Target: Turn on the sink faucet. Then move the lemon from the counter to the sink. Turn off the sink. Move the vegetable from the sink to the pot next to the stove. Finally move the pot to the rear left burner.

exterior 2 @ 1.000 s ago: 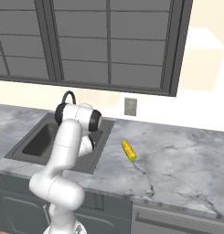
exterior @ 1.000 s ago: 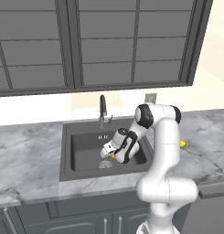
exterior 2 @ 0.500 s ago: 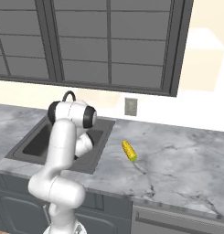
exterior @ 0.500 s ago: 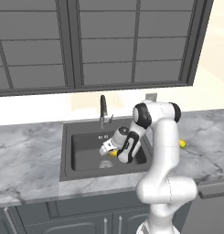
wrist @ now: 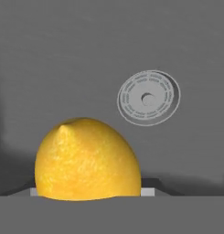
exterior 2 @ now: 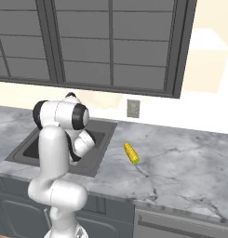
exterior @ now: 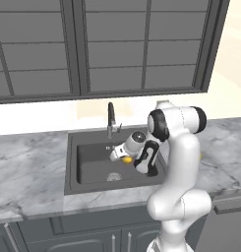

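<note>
A grey-white marble-patterned counter (exterior: pixel 28 167) ran above dark grey cabinets, beneath a wide, dark-framed window set in a cream wall. A small grey outlet plate (exterior 2: pixel 132 108) sat on that wall. Set into the counter was a dark grey rectangular sink (exterior: pixel 87 165) with a round metal drain (wrist: pixel 148 97), and a slim dark sink faucet (exterior: pixel 111 119) rose at its back rim. The white arm reached down into the basin, where the gripper (exterior: pixel 123 157) was closed around the lemon (wrist: pixel 87 160), a small, dimpled, yellow-orange oval with a pointed tip, held above the basin floor near the drain. A yellow ear of corn (exterior 2: pixel 130 153) lay on the counter right of the sink. No writing was readable.
</note>
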Controlling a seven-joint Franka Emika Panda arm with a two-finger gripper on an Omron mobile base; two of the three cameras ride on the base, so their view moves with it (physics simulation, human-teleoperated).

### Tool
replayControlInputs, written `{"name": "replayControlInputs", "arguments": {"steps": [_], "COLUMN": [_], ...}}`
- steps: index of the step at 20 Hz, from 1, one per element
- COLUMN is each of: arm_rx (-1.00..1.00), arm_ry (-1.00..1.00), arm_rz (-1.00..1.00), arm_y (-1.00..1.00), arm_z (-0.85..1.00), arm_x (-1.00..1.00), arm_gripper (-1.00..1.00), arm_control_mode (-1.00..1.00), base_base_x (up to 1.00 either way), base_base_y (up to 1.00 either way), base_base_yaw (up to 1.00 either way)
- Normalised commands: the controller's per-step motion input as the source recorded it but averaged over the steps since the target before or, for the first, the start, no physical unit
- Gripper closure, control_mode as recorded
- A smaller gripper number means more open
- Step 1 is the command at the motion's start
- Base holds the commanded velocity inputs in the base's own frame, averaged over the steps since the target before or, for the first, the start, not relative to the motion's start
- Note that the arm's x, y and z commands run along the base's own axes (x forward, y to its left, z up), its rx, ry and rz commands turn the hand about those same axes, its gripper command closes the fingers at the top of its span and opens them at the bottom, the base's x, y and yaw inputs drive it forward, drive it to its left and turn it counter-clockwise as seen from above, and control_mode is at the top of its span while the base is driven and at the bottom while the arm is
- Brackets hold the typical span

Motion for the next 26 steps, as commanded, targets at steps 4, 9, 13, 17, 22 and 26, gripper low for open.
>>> {"name": "replayControlInputs", "arguments": {"steps": [4, 9, 13, 17, 22, 26], "arm_rx": [0.0, 0.0, 0.0, 0.0, 0.0, -0.01], "arm_ry": [0.0, 0.01, 0.03, 0.1, 0.13, 0.14], "arm_rz": [-0.12, -0.12, -0.11, -0.11, -0.09, -0.05], "arm_y": [-0.2, -0.24, -0.22, -0.19, -0.16, -0.09], "arm_z": [0.96, 0.98, 1.0, 1.0, 1.0, 1.0], "arm_x": [-0.26, -0.25, -0.14, -0.01, 0.01, 0.1], "arm_gripper": [1.0, 1.0, 1.0, 1.0, 1.0, 1.0], "arm_control_mode": [-1.0, -1.0, -1.0, -1.0, -1.0, -1.0], "base_base_x": [0.0, 0.0, 0.0, 0.0, 0.0, 0.0], "base_base_y": [0.0, 0.0, 0.0, 0.0, 0.0, 0.0], "base_base_yaw": [0.0, 0.0, 0.0, 0.0, 0.0, 0.0]}}
